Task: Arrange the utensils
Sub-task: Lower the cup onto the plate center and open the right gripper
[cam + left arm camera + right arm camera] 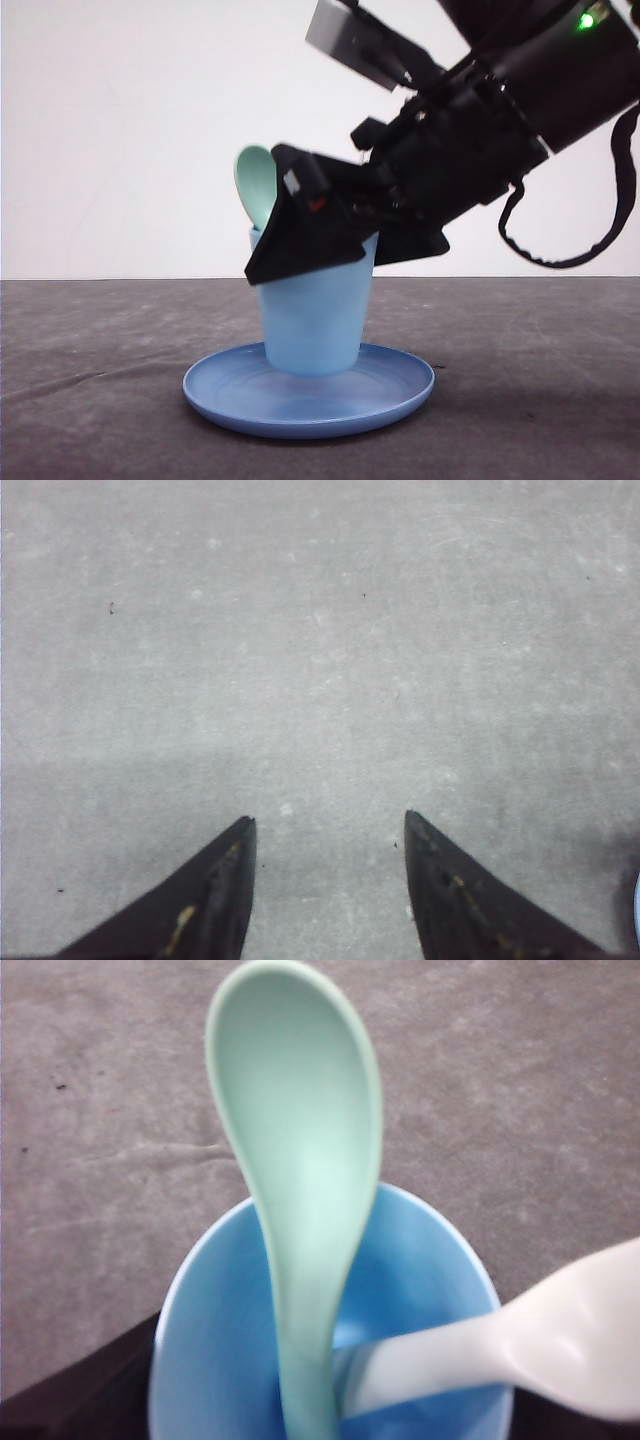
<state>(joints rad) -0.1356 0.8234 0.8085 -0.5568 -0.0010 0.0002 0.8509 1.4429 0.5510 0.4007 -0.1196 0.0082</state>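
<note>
In the blue cup stand the green spoon and white fork; right hand holds the cup, left hand wide.

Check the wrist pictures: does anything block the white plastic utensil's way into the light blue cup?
Nothing visible does. The white plastic utensil already has its handle inside the light blue cup, beside the mint-green spoon standing there.

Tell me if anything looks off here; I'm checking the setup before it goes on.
Nothing stands out. The cup is held upright just above the plate, unspilled. The spoon stands handle-down in it, and the white fork leans in beside it. The right gripper is at the cup's rim.
</note>
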